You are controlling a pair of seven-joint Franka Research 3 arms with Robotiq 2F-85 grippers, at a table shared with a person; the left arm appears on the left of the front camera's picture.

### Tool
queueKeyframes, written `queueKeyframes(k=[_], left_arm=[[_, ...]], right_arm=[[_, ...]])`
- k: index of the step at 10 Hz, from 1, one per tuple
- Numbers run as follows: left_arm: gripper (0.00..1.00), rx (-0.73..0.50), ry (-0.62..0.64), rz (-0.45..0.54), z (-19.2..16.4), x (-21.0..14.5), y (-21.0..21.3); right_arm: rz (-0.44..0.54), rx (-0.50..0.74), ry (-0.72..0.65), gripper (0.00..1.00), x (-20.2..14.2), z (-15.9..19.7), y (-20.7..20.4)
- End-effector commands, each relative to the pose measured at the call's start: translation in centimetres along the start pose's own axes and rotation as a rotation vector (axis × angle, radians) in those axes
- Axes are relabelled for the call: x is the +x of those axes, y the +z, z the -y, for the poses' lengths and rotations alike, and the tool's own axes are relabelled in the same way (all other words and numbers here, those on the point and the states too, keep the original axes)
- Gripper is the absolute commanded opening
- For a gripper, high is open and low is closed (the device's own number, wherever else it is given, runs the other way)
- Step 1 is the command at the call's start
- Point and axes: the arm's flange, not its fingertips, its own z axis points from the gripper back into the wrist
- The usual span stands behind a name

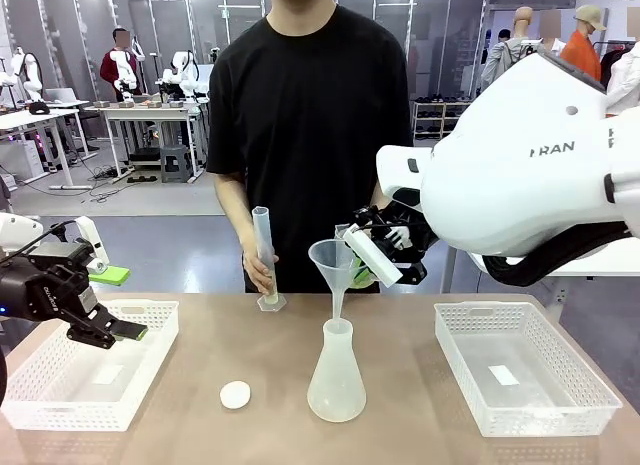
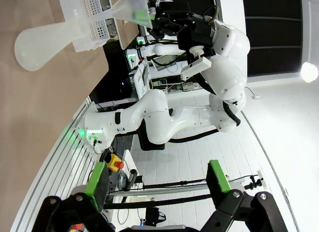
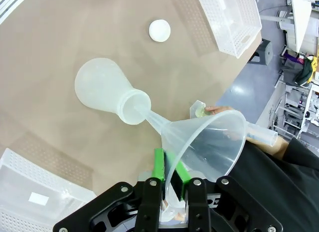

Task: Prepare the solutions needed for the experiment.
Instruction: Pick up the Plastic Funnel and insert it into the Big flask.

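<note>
Front cam sits between my arms, facing the person [image 1: 300, 115] across the tan table [image 1: 420, 430]. Right wrist cam's tight, with the clear plastic funnel [image 3: 209, 142] right at my jaws. Left one's rolled sideways, way back. All three share the translucent whitish conical flask [image 1: 336, 385].

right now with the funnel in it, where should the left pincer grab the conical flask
Probably the narrow neck of the conical flask, just under the rim, coming in level from the robot's left. The body flares too wide lower down, and the funnel, held by the right pincer, blocks the top.
</note>
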Motion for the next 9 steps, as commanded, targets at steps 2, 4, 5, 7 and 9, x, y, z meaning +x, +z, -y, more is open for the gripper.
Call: queueKeyframes(k=[2,4,5,7,9], left_arm=[[1.00,0.000,-0.002,0.002,0.4,0.1,0.0],[1.00,0.000,-0.002,0.002,0.4,0.1,0.0],[1.00,0.000,-0.002,0.002,0.4,0.1,0.0],[1.00,0.000,-0.002,0.002,0.4,0.1,0.0],[1.00,0.000,-0.002,0.002,0.4,0.1,0.0]], right_arm=[[0.039,-0.015,0.017,0.07,-0.7,-0.9,-1.9],[0.031,0.014,0.003,0.07,-1.0,-1.5,-3.2],[0.037,0.027,0.008,0.07,-0.8,-1.8,-3.6],[0.042,0.049,0.017,0.07,-0.6,-2.2,-4.4],[0.046,0.056,0.014,0.07,-0.7,-2.6,-5.1]])
